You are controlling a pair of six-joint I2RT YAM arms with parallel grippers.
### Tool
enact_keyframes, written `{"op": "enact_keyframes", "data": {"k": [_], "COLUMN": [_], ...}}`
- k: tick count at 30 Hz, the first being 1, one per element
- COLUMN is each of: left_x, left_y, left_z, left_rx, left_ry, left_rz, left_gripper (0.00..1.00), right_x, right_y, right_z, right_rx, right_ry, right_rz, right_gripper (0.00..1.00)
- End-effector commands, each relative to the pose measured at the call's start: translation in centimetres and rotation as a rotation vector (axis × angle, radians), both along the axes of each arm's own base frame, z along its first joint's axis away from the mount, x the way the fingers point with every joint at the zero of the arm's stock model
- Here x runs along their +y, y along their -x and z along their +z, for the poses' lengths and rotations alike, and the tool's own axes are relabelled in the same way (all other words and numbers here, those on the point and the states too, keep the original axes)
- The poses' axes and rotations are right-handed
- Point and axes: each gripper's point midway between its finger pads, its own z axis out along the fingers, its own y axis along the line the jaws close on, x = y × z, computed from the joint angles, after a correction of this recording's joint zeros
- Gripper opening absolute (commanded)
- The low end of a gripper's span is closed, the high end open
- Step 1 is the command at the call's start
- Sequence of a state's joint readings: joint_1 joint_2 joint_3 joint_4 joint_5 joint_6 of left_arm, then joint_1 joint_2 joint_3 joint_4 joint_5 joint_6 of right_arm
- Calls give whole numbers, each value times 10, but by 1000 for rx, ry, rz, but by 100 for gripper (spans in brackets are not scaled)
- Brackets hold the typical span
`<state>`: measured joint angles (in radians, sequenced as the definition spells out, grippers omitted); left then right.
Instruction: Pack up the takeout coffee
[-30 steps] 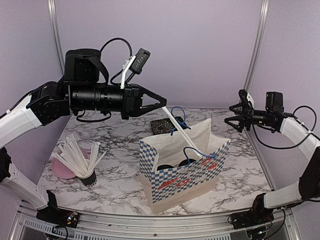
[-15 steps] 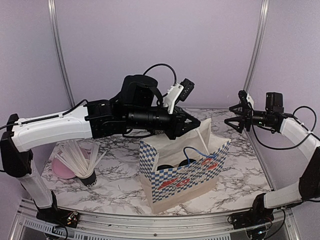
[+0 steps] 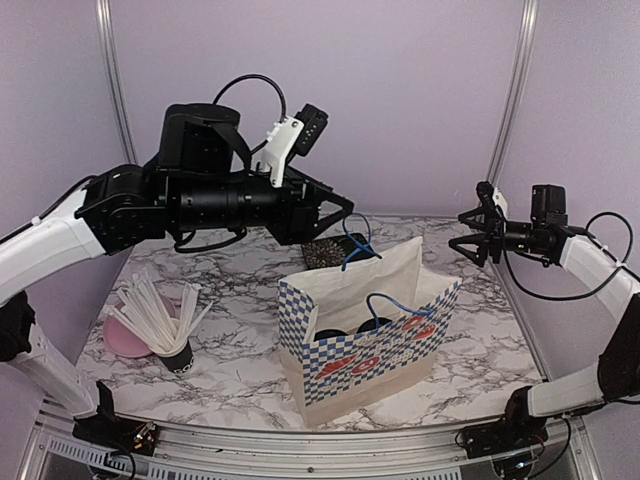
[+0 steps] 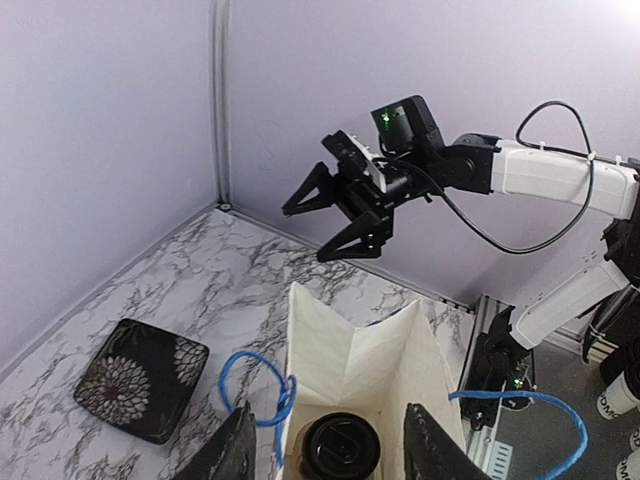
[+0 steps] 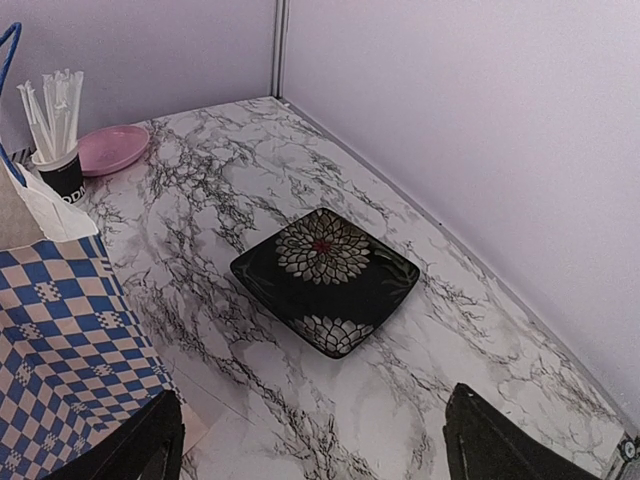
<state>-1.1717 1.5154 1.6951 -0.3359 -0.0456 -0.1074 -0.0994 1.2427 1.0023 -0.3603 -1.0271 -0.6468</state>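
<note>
The takeout coffee stands inside the blue-checked paper bag (image 3: 370, 345). Only two black lids (image 3: 330, 335) (image 3: 376, 324) show over its rim; the cups' sides are hidden. In the left wrist view one lid (image 4: 342, 448) sits at the bag's (image 4: 350, 370) bottom. My left gripper (image 3: 340, 220) hangs above and behind the bag's far left corner, open and empty. Its fingers (image 4: 230, 455) frame the bag mouth from above. My right gripper (image 3: 458, 230) stays in the air to the bag's right, open, with nothing in it (image 5: 315, 450).
A black flowered square plate (image 5: 325, 280) lies behind the bag. A black cup of white sticks (image 3: 172, 345) and a pink dish (image 3: 125, 340) stand at the left. Blue bag handles (image 3: 355, 240) stick up. Purple walls close in the back and sides.
The left gripper held a white stick, swung right and down to the bag mouth, then pulled back up and left. Its jaws have opened and the stick is gone from them. The right arm kept still.
</note>
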Motion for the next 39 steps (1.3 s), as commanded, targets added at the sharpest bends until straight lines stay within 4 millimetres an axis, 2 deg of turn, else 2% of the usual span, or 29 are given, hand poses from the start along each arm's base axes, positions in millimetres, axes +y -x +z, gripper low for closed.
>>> {"op": "enact_keyframes", "data": {"k": [1, 5, 10, 15, 18, 24, 32, 39], "left_x": [68, 110, 157, 185, 194, 199, 214, 215], "left_y": [-12, -6, -6, -3, -4, -6, -10, -9], "left_z": [-29, -61, -98, -145, -171, -197, -212, -222], "left_rx": [17, 108, 140, 187, 194, 202, 170, 171], "left_ry": [-201, -324, -478, -657, -769, -868, -989, -1040], "left_rz": [223, 314, 441, 514, 553, 581, 637, 629], "left_gripper": [51, 51, 51, 50, 48, 48, 47, 39], "right_x": [-2, -2, -2, -2, -2, -2, -2, -2], "right_y": [1, 0, -1, -1, -1, 0, 1, 0], "right_z": [1, 0, -3, -4, -3, -3, -4, -5], "right_rx": [-5, -4, 2, 8, 5, -2, -1, 1], "right_ry": [8, 11, 12, 10, 11, 11, 11, 13], "right_rz": [-3, -6, -8, -5, -6, -5, -2, -2], "right_gripper": [87, 87, 87, 87, 87, 87, 87, 87]}}
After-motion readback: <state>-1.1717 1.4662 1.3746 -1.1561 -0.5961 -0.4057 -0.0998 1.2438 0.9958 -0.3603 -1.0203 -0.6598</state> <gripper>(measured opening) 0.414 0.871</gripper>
